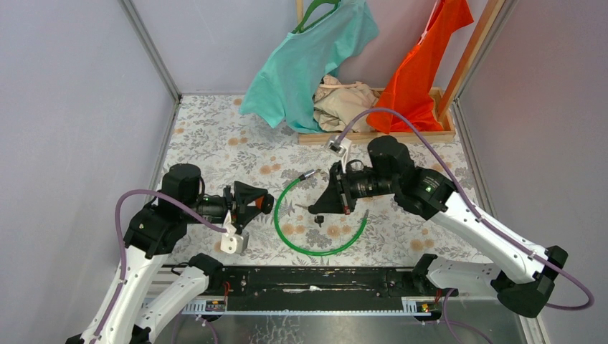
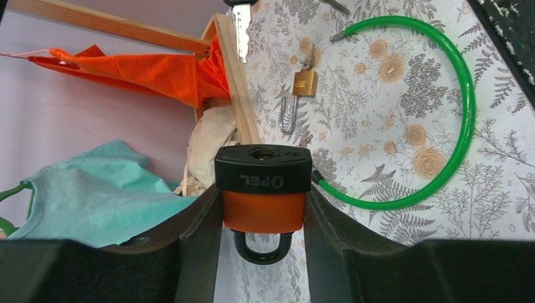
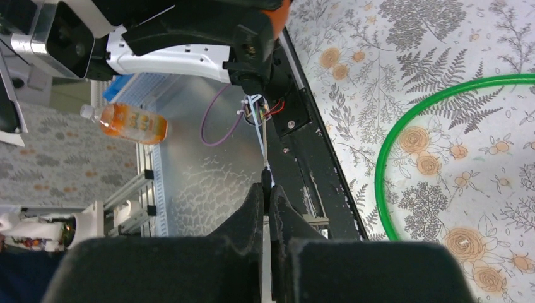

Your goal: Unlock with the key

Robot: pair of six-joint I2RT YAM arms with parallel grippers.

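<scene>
My left gripper (image 1: 252, 201) (image 2: 263, 201) is shut on an orange padlock with a black "OPEL" cap (image 2: 263, 189), gripping its sides with the keyhole end facing away from the wrist camera. My right gripper (image 1: 326, 198) (image 3: 267, 189) is shut on a silver key (image 3: 265, 148) and holds it above the table, blade pointing left toward the padlock. The key also shows at the top of the left wrist view (image 2: 243, 28), apart from the padlock. An edge of the orange padlock shows in the right wrist view (image 3: 281, 9).
A green cable loop (image 1: 315, 251) (image 2: 467, 113) (image 3: 383, 170) lies on the floral cloth between the arms. A small brass padlock with an open shackle (image 2: 303, 85) lies just outside its open side. A wooden rack (image 1: 373, 136) with teal, beige and orange clothes stands at the back.
</scene>
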